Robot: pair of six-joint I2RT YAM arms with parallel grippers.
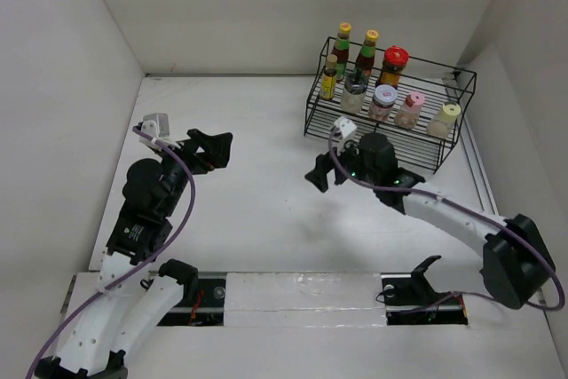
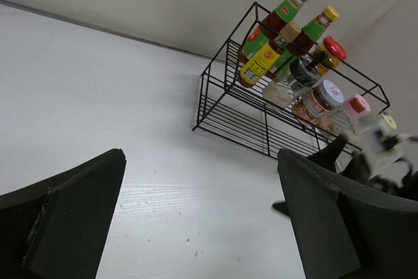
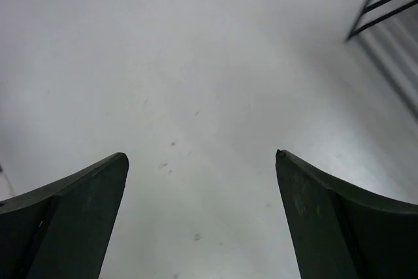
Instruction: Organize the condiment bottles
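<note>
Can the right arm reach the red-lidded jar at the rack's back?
Probably, from above: the right end effector is open and empty near the rack, and nothing covers the red-lidded jar. The white-lidded jar crowds its front.

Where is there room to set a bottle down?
Bare tabletop runs between the left pincer and right pincer, back to the wall beside the wire rack. The rack's lowest shelf looks free; its upper shelves are crowded with condiment bottles.
</note>
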